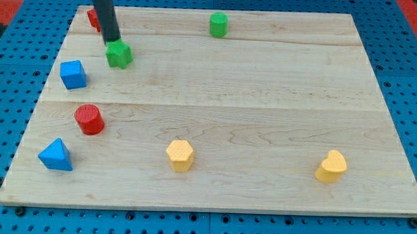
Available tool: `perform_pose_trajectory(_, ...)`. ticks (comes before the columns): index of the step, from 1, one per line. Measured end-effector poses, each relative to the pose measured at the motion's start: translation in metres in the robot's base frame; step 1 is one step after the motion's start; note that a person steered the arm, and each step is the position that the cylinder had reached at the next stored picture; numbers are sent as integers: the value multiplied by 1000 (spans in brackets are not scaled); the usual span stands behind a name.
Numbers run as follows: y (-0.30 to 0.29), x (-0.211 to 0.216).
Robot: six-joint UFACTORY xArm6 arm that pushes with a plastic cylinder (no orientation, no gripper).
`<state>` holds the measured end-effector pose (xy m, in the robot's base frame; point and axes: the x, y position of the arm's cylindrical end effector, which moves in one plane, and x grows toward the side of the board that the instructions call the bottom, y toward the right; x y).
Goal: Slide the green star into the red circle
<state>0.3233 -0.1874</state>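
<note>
Camera view: no jaws, my tip (112, 41) touching green star (119, 55) top edge, holding nothing, red circle (89, 119) well below on surface (264, 119).

Star (119, 55) above circle (89, 119), apart

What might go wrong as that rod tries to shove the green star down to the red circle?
My tip sits at the upper edge of the green star, and the red circle lies below, slightly to the view's left. An off-centre push may spin the star and let it slip sideways. If it drifts left, it may bump the blue cube instead.
</note>
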Motion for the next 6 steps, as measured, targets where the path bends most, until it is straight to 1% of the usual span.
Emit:
perform_pose_trajectory(1, 6, 47)
perform_pose_trajectory(2, 14, 6)
perform_pose_trajectory(3, 49, 41)
perform_pose_trajectory(4, 17, 110)
perform_pose_trajectory(5, 6, 165)
perform_pose_trajectory(6, 10, 156)
